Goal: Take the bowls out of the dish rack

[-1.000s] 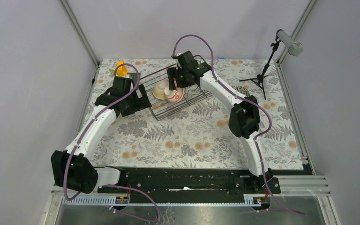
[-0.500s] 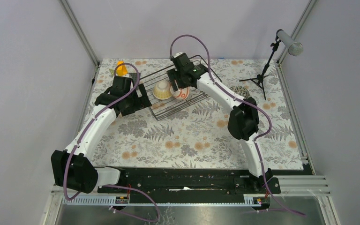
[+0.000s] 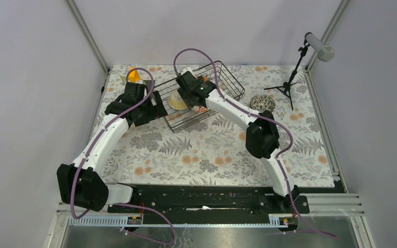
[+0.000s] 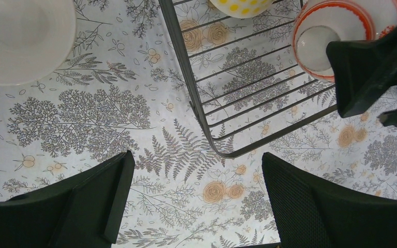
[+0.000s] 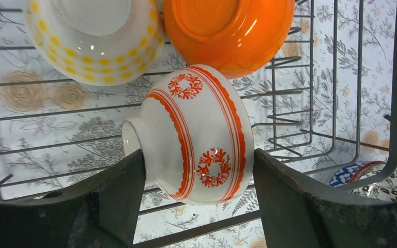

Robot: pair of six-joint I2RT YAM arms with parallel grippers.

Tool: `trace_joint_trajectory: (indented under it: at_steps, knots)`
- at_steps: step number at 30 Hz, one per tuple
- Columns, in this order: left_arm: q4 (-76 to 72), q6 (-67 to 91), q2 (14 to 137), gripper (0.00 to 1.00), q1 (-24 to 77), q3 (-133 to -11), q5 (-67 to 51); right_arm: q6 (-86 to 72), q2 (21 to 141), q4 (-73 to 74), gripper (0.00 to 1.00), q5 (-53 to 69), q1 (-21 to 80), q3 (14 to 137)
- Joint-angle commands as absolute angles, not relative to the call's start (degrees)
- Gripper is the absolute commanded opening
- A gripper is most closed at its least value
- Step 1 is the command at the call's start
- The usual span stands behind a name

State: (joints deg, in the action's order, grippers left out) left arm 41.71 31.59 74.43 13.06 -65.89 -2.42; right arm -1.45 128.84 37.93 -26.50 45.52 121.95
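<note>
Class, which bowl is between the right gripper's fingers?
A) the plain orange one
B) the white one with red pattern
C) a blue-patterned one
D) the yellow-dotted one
B: the right gripper has a finger on each side of the white bowl with red pattern; the orange bowl lies beyond it.

Table surroundings, seen from above

A pale tablecloth (image 3: 196, 155) printed with grey ferns and orange flowers covers the table. A small orange-yellow block (image 3: 133, 75) stands near the corner at 11 o'clock. At 2 o'clock a black tripod stand (image 3: 288, 85) carries a tilted grey cylinder (image 3: 319, 46). Plain grey walls (image 3: 31, 77) close three sides.
</note>
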Motion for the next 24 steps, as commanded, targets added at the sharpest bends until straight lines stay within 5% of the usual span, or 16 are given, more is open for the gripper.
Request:
trace_joint_trajectory:
  at_steps: [1, 9, 16, 24]
  knots:
    - [40.2, 32.0, 74.3, 0.99, 13.1, -67.4, -3.6, -0.3, 129.0, 36.1, 0.68, -33.7, 46.7, 121.4]
    - [40.2, 32.0, 73.9, 0.99, 13.3, -66.3, -3.8, -3.4, 130.0, 40.2, 0.99, -27.6, 47.7, 121.9]
    - [40.2, 31.7, 73.8, 0.99, 13.4, -66.5, -3.1, -5.3, 129.1, 41.2, 0.97, -20.5, 47.6, 121.0]
    - [40.1, 31.5, 72.9, 0.99, 13.4, -66.0, -2.6, -5.1, 128.7, 41.1, 0.76, -14.8, 47.7, 121.1]
